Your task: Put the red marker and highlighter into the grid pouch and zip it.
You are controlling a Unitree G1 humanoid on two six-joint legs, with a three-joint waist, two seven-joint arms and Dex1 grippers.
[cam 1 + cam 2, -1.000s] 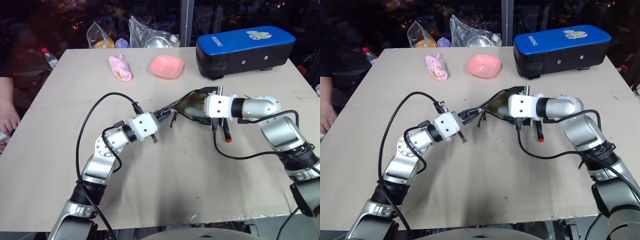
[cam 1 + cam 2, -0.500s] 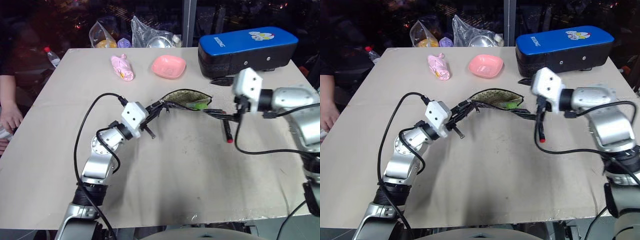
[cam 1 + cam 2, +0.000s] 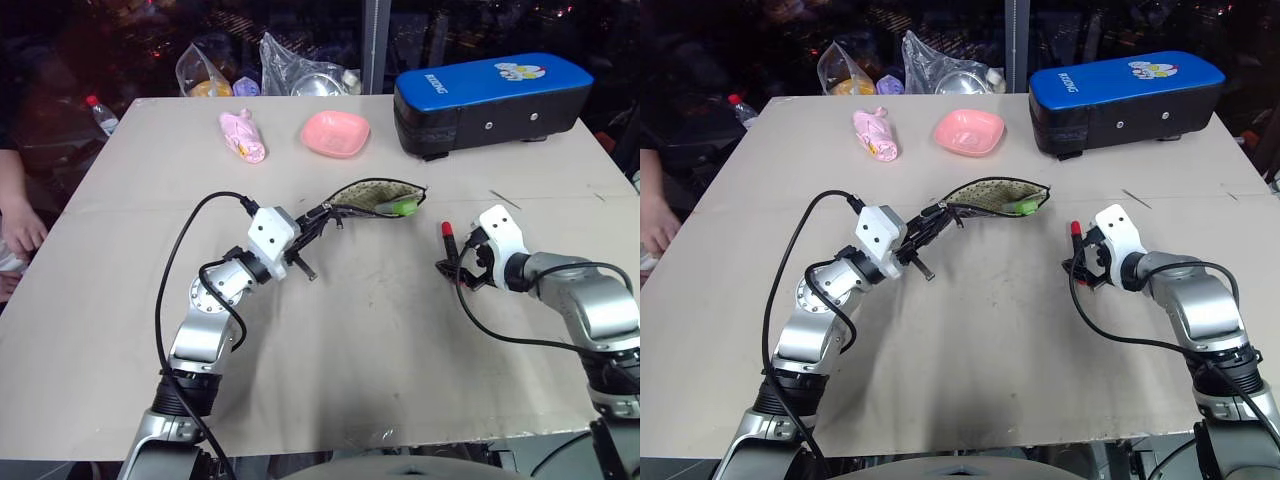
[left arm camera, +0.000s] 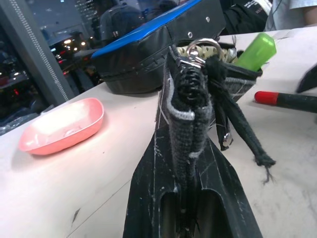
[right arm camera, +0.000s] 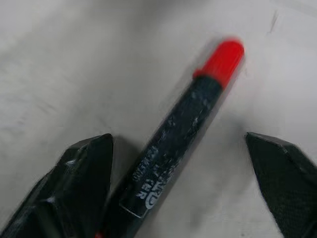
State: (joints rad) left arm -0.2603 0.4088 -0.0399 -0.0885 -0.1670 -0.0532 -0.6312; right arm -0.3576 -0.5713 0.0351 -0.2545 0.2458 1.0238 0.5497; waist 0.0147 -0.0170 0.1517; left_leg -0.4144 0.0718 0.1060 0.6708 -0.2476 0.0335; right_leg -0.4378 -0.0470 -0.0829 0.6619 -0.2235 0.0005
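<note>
From the left eye: the grid pouch (image 3: 375, 196) lies open in the middle of the counter (image 3: 120, 300), with the green highlighter (image 3: 402, 207) already poking out of its mouth. The left pincer (image 3: 318, 216) is pinched shut on the pouch's left end. The red marker (image 3: 452, 246) lies flat on the counter, well apart from the pouch, and the right pincer (image 3: 462, 270) is down over it.

From the right eye: the same things, with a pink dish (image 3: 968, 131) and a big blue case (image 3: 1125, 92) at the back.

From the left wrist: the two black fingers squeeze the pouch's soft fabric edge, near the zipper ring (image 4: 202, 48). The pouch is floppy cloth, so it will sag if not held up.

From the right wrist: the fingers (image 5: 79, 168) stand open, one on each side of the marker's black middle, holding nothing yet. The marker is light, stiff, round and smooth, so it may roll or slip. I think the black middle is the best place to grab.

A second ago the right pincer was up at the pouch mouth. Now it has swung right and down to the marker, and its fingers have come in a little. The left pincer has kept its hold
</note>
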